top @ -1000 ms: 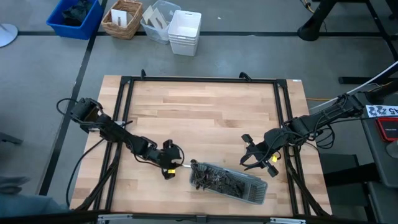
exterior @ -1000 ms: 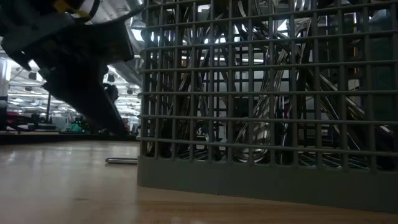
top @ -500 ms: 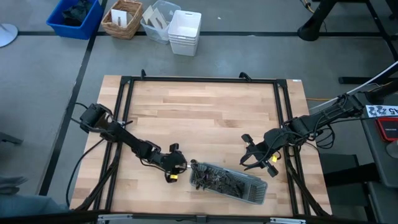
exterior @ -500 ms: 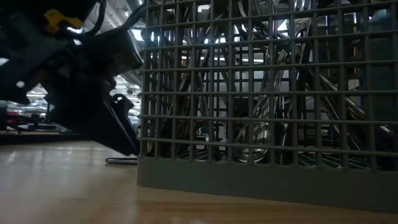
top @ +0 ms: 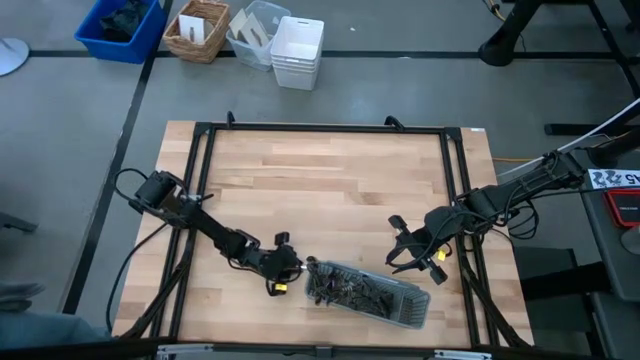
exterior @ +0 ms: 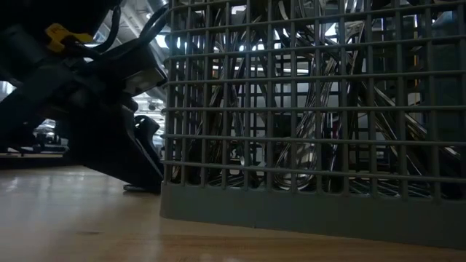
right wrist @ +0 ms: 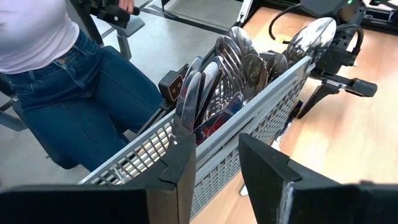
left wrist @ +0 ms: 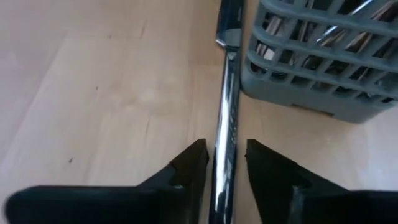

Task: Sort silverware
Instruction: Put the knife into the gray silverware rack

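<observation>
A: From above?
B: The left gripper (top: 287, 272) sits low on the pale wood table (top: 330, 180), at the end of the grey mesh tray (top: 368, 291) heaped with shiny silverware (top: 350, 288). The right gripper (top: 408, 252) waits beside the tray's other end.

A: Low view?
B: Square plastic grid, slim metal handles behind it.

A: Left wrist?
B: A smooth knife (left wrist: 225, 124) lies flat between the dark fingers (left wrist: 186, 168), jaws slightly apart, not yet clamped.

A: Right wrist?
B: Jaws apart, empty; spoon bowls (right wrist: 249, 59) glint. A person in jeans (right wrist: 93, 99) sits beyond. No writing readable.

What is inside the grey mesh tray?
The mesh tray holds a dense pile of silverware, spoon bowls uppermost. Lower pieces are covered by those above, so no count is possible.
</observation>
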